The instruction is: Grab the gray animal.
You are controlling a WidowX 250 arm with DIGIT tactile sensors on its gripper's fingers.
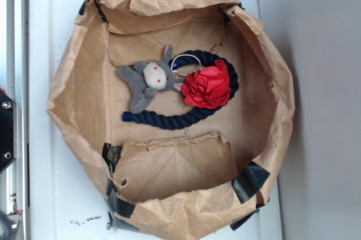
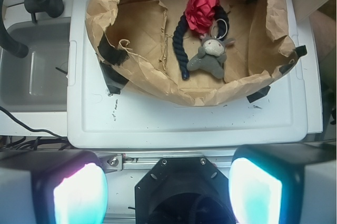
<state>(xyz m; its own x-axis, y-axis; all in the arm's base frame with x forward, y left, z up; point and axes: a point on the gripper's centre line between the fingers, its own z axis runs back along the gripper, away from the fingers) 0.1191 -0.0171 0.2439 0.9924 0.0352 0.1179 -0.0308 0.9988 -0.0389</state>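
Observation:
The gray animal (image 1: 145,79) is a small gray plush with a cream face and red cheeks. It lies on the floor of a brown paper bag tray (image 1: 84,82), touching a dark navy rope ring (image 1: 169,119) and next to a red fabric ball (image 1: 208,85). In the wrist view the gray animal (image 2: 209,56) lies far ahead inside the bag. My gripper (image 2: 168,192) is open and empty, its two glowing pads (image 2: 79,195) wide apart, well back from the bag above the table's edge. The gripper is out of the exterior view.
The paper bag (image 2: 137,71) sits on a white plastic lid (image 2: 184,121). Its walls stand up around the toys, with black tape at the corners. A gray sink (image 2: 31,71) with a dark faucet is at the left. A black mount (image 2: 179,187) lies below the gripper.

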